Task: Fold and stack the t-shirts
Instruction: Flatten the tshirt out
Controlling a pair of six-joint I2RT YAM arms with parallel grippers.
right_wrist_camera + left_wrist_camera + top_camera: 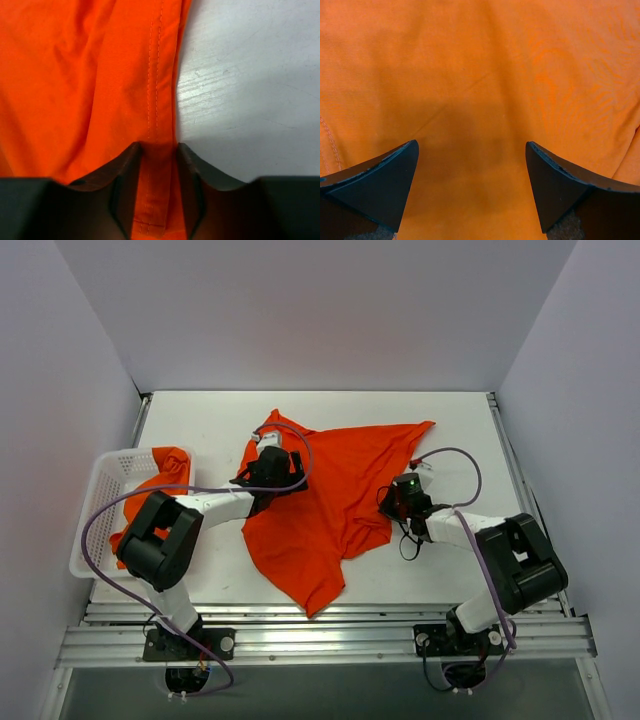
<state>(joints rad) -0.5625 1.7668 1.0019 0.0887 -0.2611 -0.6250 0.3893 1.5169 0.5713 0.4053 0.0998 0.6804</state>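
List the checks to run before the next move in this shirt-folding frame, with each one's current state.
1. Right gripper has the hem of the spread t-shirt between its fingers: ok.
2. Left gripper open over the fabric, holding nothing: ok.
3. Shirt lying flat for folding: not ok, it is crumpled and skewed.
4. Second shirt lies in the basket: ok.
5. Grip firm enough to pull the hem: cannot tell.

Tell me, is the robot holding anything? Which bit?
The right gripper has the t-shirt's stitched hem at the edge between its fingers, but I cannot tell whether it holds it firmly. The left gripper is open above it, holding nothing.
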